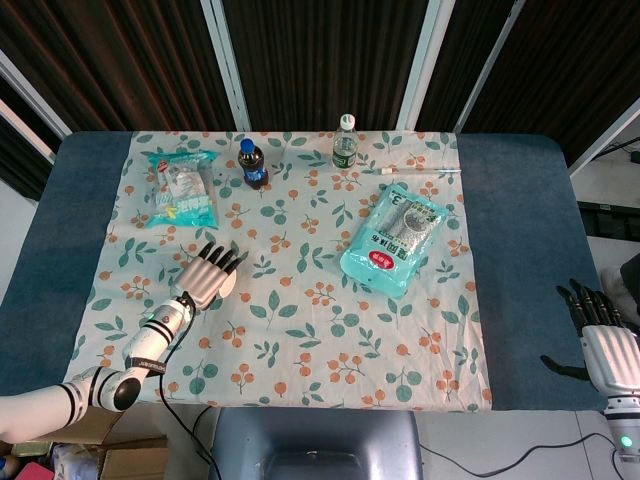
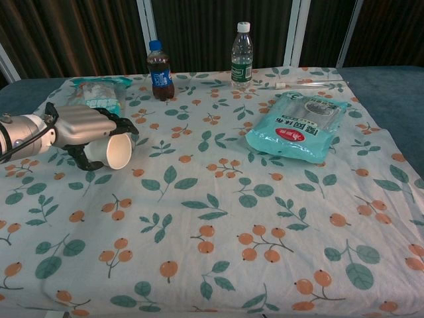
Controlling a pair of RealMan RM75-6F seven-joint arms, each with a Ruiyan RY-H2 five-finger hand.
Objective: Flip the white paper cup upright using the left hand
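Observation:
The white paper cup (image 2: 114, 152) lies on its side on the floral cloth at the left, its mouth facing right. In the head view only a sliver of the cup (image 1: 229, 284) shows past the fingers. My left hand (image 2: 85, 125) covers it from the left: the fingers (image 2: 123, 124) drape over its top and the thumb (image 2: 81, 161) curls below, so the cup sits between them, not yet gripped. From above, the left hand (image 1: 206, 276) hides most of the cup. My right hand (image 1: 602, 336) hangs off the table's right edge, holding nothing, its fingers apart.
A cola bottle (image 2: 159, 61) and a water bottle (image 2: 242, 46) stand at the back. A teal snack bag (image 2: 99, 91) lies just behind the left hand. A large teal pouch (image 2: 298, 126) and a thin white tube (image 2: 308, 84) lie at the right.

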